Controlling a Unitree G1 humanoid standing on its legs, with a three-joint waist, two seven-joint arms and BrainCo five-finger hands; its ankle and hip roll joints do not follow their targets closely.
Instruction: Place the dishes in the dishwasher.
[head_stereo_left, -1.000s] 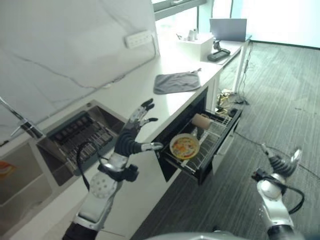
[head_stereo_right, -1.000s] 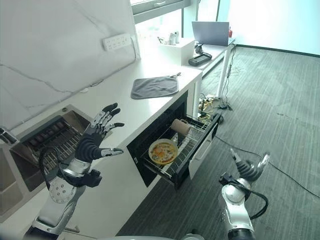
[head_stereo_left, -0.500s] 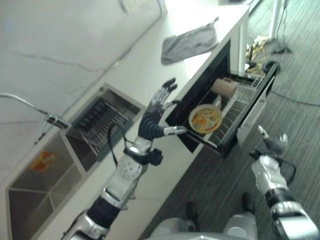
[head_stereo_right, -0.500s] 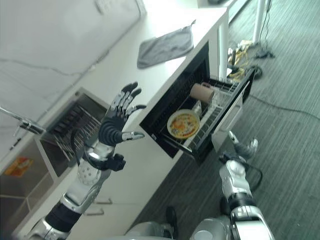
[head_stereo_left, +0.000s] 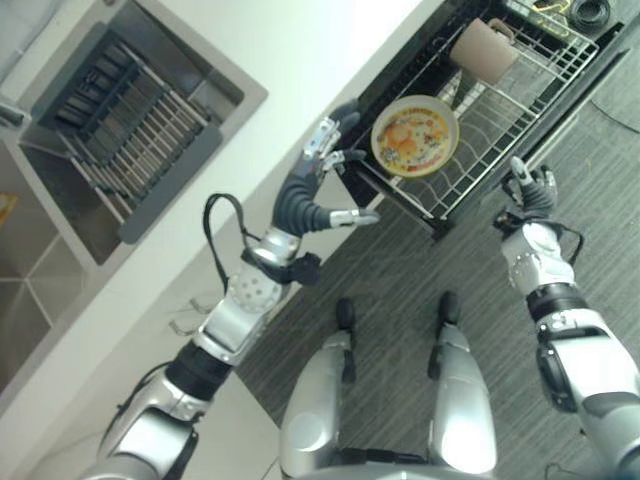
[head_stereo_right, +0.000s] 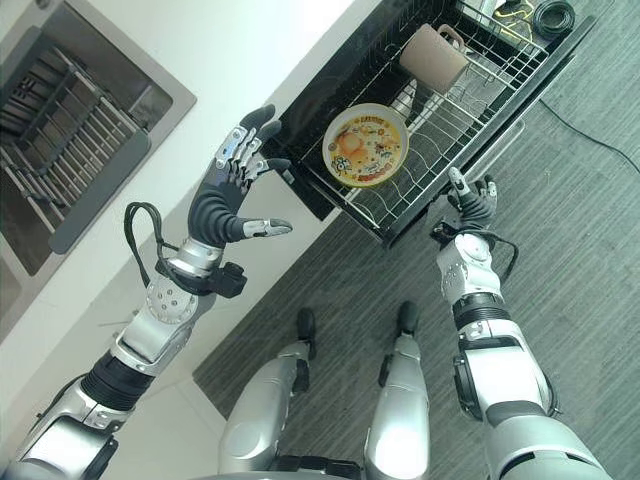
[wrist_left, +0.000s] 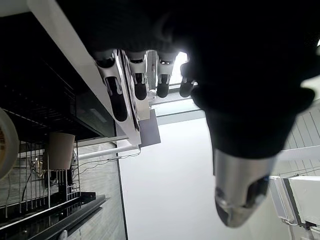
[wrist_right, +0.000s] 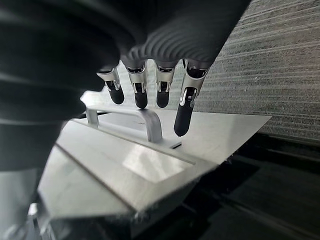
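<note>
The dishwasher drawer (head_stereo_right: 505, 135) is pulled out below the white counter. In its wire rack (head_stereo_left: 505, 105) a round plate with a yellow and orange pattern (head_stereo_left: 415, 135) leans near the front, and a tan cup (head_stereo_left: 485, 50) lies on its side farther back. My left hand (head_stereo_left: 308, 192) is raised open beside the counter's edge, close to the plate and holding nothing. My right hand (head_stereo_right: 470, 200) is open just outside the drawer's front panel. In the right wrist view its straight fingers (wrist_right: 182, 112) hover over the panel's silver handle (wrist_right: 134, 119). The cup (wrist_left: 61, 150) also shows past the left hand.
A sink (head_stereo_left: 120, 110) with a dark dish rack in it is set into the white counter (head_stereo_left: 300, 50) on the left. Dark carpet (head_stereo_right: 590, 230) lies in front of the drawer, and coiled cables (head_stereo_right: 552, 18) lie on the floor beyond it.
The camera has tipped steeply downward, so the whole picture has shifted. My right hand has moved down to the drawer's front panel. The left hand stays raised and open.
</note>
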